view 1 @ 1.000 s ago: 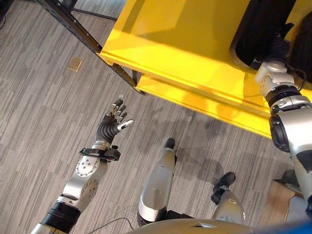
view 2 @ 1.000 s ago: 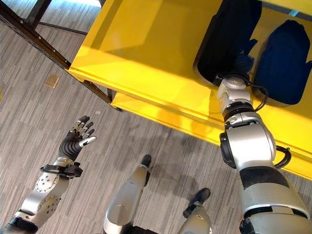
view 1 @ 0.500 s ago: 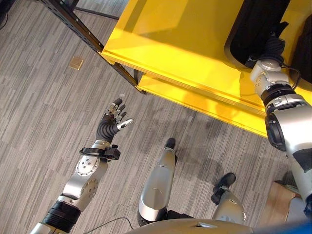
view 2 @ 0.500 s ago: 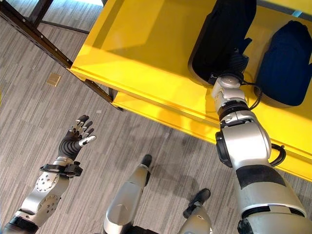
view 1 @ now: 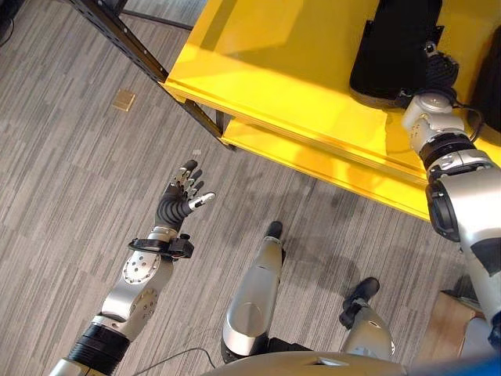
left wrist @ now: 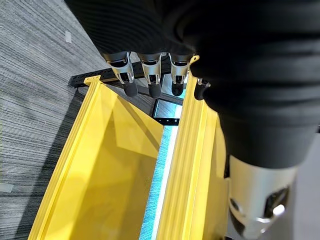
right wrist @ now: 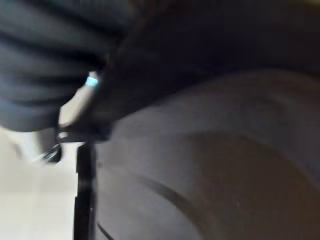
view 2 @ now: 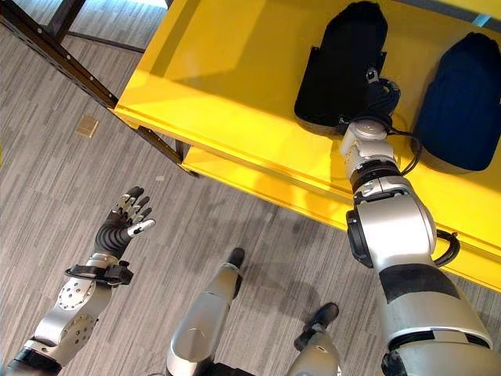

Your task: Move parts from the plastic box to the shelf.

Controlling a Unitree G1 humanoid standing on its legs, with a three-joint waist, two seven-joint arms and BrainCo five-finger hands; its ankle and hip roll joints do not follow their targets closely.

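- Yellow shelf is my landmark. The black moulded part stands on its upper deck, toward the back, with a second dark part beside it on the same deck.
- My right hand sits against the black part's side. Its fingers are hidden behind the part; I cannot tell whether they grip or are released.
- My left hand hangs over the grey floor, well clear of the shelf's front edge, fingers straight and spread, holding nothing.
- Risk: if the fingers are hooked on the part, pulling the hand back could drag or tip it toward the shelf's front lip.
- Risk: the two parts stand close together; a sideways nudge could knock one into the other.
- Plastic box location: cannot tell.
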